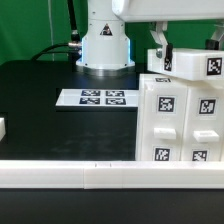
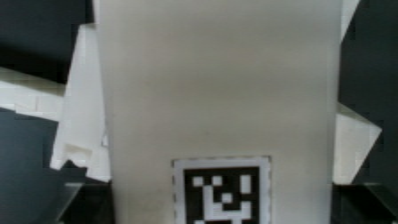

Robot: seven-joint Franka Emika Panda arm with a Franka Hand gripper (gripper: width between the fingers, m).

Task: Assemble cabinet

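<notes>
The cabinet is the big white box with several black-and-white tags, standing at the exterior view's right on the black table. My gripper is right above it, shut on a flat white panel that carries a tag and lies on or just over the cabinet's top. In the wrist view the panel fills the middle, with its tag near my gripper. A dark finger shows at each side of it. White cabinet parts show beneath it on both sides.
The marker board lies flat in the middle of the table. The robot base stands behind it. A small white block sits at the left edge. A long white rail runs along the front.
</notes>
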